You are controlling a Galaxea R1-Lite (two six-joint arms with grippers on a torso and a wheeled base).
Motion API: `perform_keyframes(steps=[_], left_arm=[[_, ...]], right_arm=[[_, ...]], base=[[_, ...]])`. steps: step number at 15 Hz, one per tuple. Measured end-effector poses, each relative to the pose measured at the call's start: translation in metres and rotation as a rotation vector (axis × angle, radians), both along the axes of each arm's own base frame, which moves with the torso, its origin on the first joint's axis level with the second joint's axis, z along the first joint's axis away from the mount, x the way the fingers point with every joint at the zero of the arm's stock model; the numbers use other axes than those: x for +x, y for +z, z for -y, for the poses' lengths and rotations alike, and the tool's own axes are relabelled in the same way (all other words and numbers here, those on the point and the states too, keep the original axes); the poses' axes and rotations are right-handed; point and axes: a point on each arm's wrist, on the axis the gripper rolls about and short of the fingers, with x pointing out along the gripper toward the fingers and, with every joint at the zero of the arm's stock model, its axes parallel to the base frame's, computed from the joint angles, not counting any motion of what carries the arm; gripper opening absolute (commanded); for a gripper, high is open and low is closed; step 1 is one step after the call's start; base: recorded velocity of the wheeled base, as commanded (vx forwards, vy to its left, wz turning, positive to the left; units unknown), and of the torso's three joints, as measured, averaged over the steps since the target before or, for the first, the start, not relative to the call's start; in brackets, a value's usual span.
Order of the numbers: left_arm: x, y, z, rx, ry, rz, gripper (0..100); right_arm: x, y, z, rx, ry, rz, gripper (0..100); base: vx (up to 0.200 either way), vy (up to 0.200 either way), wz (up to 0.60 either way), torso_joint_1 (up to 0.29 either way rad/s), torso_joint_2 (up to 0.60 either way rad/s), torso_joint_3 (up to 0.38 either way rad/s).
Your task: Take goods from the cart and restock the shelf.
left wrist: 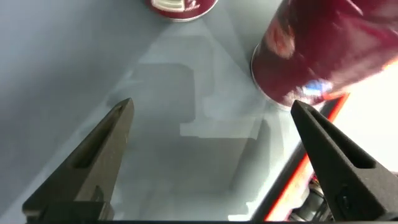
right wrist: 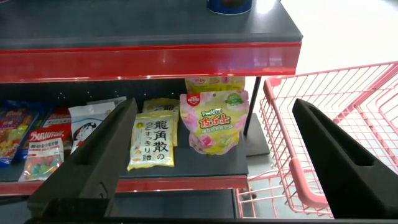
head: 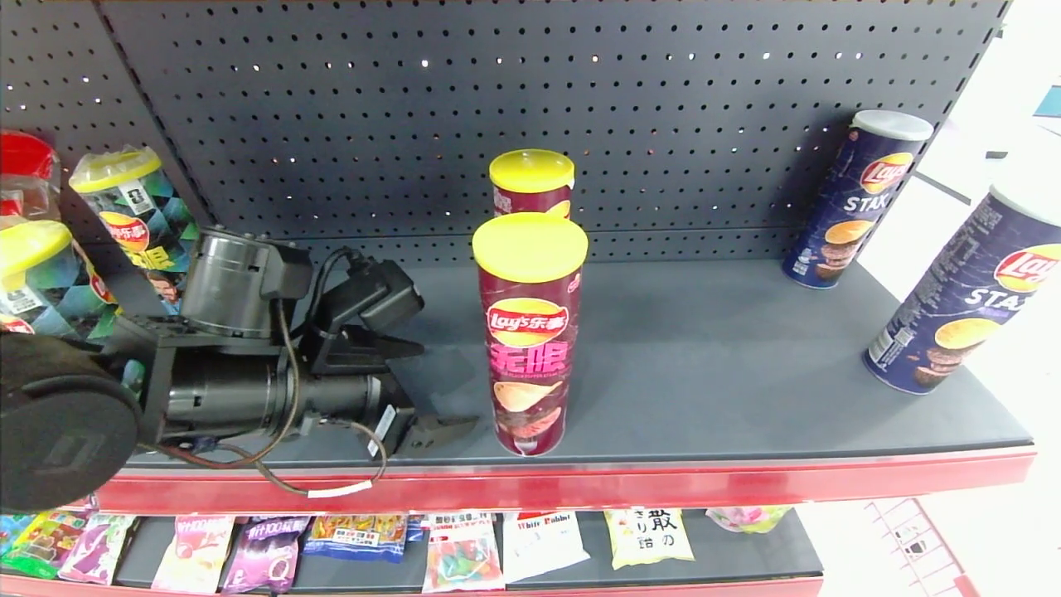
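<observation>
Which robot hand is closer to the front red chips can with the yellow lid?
Left. The left gripper is open just beside the front red can, not touching. The right gripper is lower down, facing the bottom shelf near the pink cart.

Grey shelf (head: 704, 365), red front lip. One maroon can (head: 529, 332) stands just beside the left claw (head: 439, 385), off its tips; second maroon can (head: 531, 182) behind that. Well beyond: rear blue can (head: 854, 199), front blue can (head: 966, 290). Behind the claw: patterned tubs (head: 137, 207), probably cans.
</observation>
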Motion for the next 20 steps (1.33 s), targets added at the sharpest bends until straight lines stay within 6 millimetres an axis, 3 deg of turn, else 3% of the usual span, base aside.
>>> perform_keyframes(steps=[2, 4, 8, 10, 13, 16, 18, 20], left_arm=[[-0.023, 0.011, -0.022, -0.014, 0.043, 0.031, 100], [-0.058, 0.025, -0.052, -0.039, 0.12, 0.069, 100], [-0.149, 0.039, -0.108, -0.158, 0.376, 0.139, 100], [-0.198, 0.026, -0.121, -0.208, 0.511, 0.184, 100], [-0.252, -0.015, -0.128, -0.227, 0.71, 0.279, 100], [-0.272, -0.066, -0.132, -0.201, 0.951, 0.335, 100], [-0.273, -0.078, -0.133, -0.272, 0.978, 0.393, 100], [-0.269, -0.082, -0.131, -0.347, 0.886, 0.469, 100]], right_arm=[[0.0, 0.0, 0.0, 0.0, 0.0, 0.0, 100], [0.0, 0.0, 0.0, 0.0, 0.0, 0.0, 100], [0.0, 0.0, 0.0, 0.001, -0.001, 0.0, 100], [0.0, 0.0, 0.0, 0.001, 0.0, 0.0, 100], [0.0, 0.0, 0.0, 0.0, 0.0, 0.0, 100], [0.0, 0.0, 0.0, 0.0, 0.0, 0.0, 100], [0.0, 0.0, 0.0, 0.0, 0.0, 0.0, 100], [0.0, 0.0, 0.0, 0.001, 0.0, 0.0, 100]], base=[[0.0, 0.0, 0.0, 0.0, 0.0, 0.0], [0.0, 0.0, 0.0, 0.0, 0.0, 0.0], [0.0, 0.0, 0.0, 0.0, 0.0, 0.0], [0.0, 0.0, 0.0, 0.0, 0.0, 0.0], [0.0, 0.0, 0.0, 0.0, 0.0, 0.0], [0.0, 0.0, 0.0, 0.0, 0.0, 0.0], [0.0, 0.0, 0.0, 0.0, 0.0, 0.0], [0.0, 0.0, 0.0, 0.0, 0.0, 0.0]])
